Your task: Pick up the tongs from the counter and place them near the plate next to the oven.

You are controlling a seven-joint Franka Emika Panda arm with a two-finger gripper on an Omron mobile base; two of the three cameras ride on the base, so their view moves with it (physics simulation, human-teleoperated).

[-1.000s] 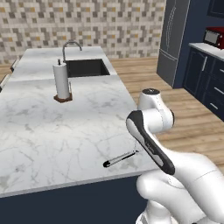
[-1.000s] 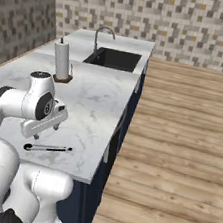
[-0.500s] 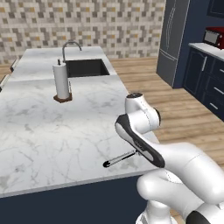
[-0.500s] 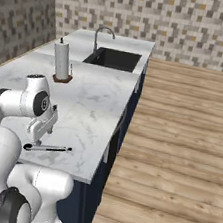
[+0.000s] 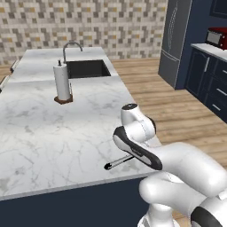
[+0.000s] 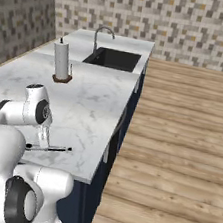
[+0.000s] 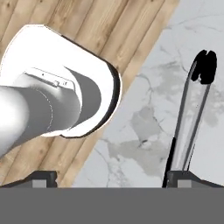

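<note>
We are early in the task: the tongs (image 5: 119, 162) lie untouched near the front edge of the counter (image 5: 53, 128), and the lift and carry to the plate remain. Our gripper (image 7: 111, 177) hangs over them, jaws wide and empty. The hand view shows the tongs' black end by one fingertip (image 7: 178, 177); the base views show the paper-towel roll (image 6: 62, 61) toward the sink (image 6: 115, 59).

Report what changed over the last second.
The arm swung down and back toward the counter's near edge, bringing the open gripper low over the tongs. Nothing was grasped. The tongs, paper-towel roll and sink stayed where they were.
</note>
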